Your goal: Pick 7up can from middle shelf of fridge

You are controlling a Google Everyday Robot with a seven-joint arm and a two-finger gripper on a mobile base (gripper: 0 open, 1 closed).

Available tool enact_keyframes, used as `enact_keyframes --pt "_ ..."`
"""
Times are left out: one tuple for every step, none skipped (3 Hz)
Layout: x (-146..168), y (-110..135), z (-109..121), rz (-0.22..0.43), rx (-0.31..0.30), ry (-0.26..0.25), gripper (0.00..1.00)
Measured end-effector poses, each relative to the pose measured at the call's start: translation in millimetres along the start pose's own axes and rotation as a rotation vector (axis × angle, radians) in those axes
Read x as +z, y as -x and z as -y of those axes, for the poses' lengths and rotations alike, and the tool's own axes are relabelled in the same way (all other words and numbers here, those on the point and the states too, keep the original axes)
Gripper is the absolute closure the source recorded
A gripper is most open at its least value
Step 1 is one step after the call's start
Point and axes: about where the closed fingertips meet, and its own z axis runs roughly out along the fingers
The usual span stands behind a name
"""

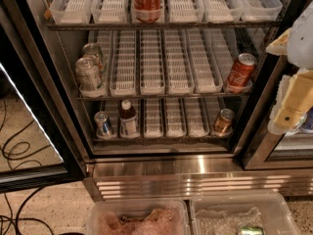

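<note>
The 7up can [88,75] stands upright at the front of the leftmost lane tray on the middle shelf [161,96] of the fridge [161,180], and a second like can [93,52] stands just behind it in the same lane. At the far right end of that shelf a red cola can [240,71] stands upright in its tray. On the top shelf [161,25] another red can [146,3] stands in the middle tray. The bottom shelf [161,137] carries a small blue-silver can [103,124] at the left, a white-capped bottle [128,117] just beside it, and a copper-coloured can [223,121] at the right. Below the ribbed steel base lie two clear plastic bins: the left bin [137,203] holds crumpled pinkish stuff, and the right bin [234,197] shows a green can [251,230] at the lower edge. The gripper [292,106] hangs at the right edge, in front of the fridge's right frame and well apart from the 7up can; how its jaws stand I cannot tell. The glass door [34,177] stands open at the left, with cables [14,146] on the floor there
</note>
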Motion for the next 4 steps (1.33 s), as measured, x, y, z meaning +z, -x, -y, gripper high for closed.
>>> enact_keyframes --pt "0.0 0.0 0.0 0.000 0.000 0.000 0.00" --pt "-0.6 1.4 3.8 0.009 0.035 -0.019 0.00" --pt "-0.6 1.3 3.8 0.009 0.035 -0.019 0.00" --pt "-2.2 -5.7 7.7 0.002 0.080 -0.046 0.00"
